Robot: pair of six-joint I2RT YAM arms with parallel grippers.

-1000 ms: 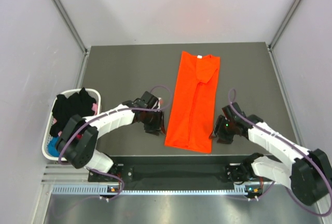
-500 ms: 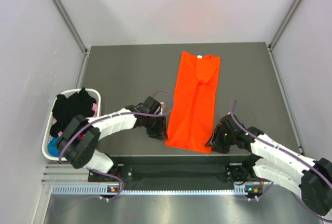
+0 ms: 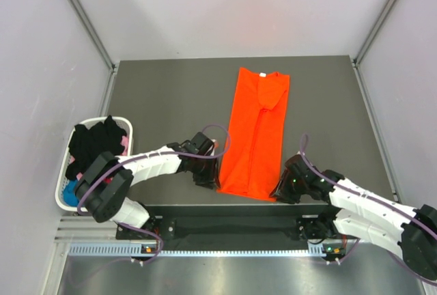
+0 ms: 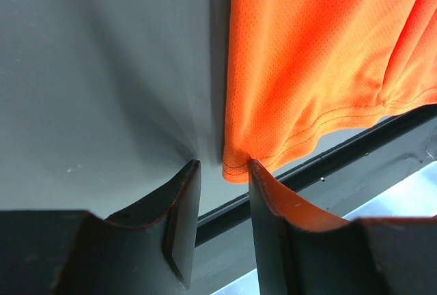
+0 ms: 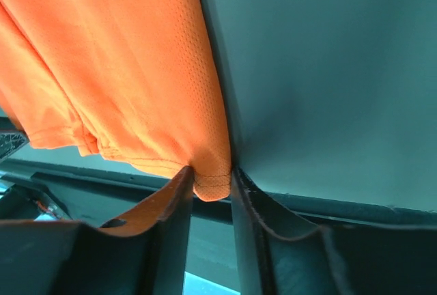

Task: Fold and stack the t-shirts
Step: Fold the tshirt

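1. While the orange t-shirt (image 3: pixel 256 134) lies on the table (image 3: pixel 164 104) as a long narrow strip, collar at the far end and hem at the near edge, both grippers sit low at its two near corners.
2. The left gripper (image 4: pixel 222 165) is narrow but not closed. The near-left hem corner lies between its fingers and touches one of them, with bare table showing beside the other.
3. The right gripper (image 5: pixel 210 172) pinches the near-right hem corner, its fingers meeting the cloth on both sides.
4. Judging by the fine mesh weave, the shirt is thin, light and limp. It will probably sag between two holds and trail on the table rather than keep its shape.
5. The stitched hem corners look like the best places to take hold. The doubled seam is thicker there, and a bite can catch every folded layer at once.
6. A shallow pinch risks taking only the top layer, which would let the lengthwise fold fall open.
7. Lifting both corners evenly should keep the strip straight.
8. More shirts, mostly black, wait heaped in the basket (image 3: pixel 59 189) at the table's left side.
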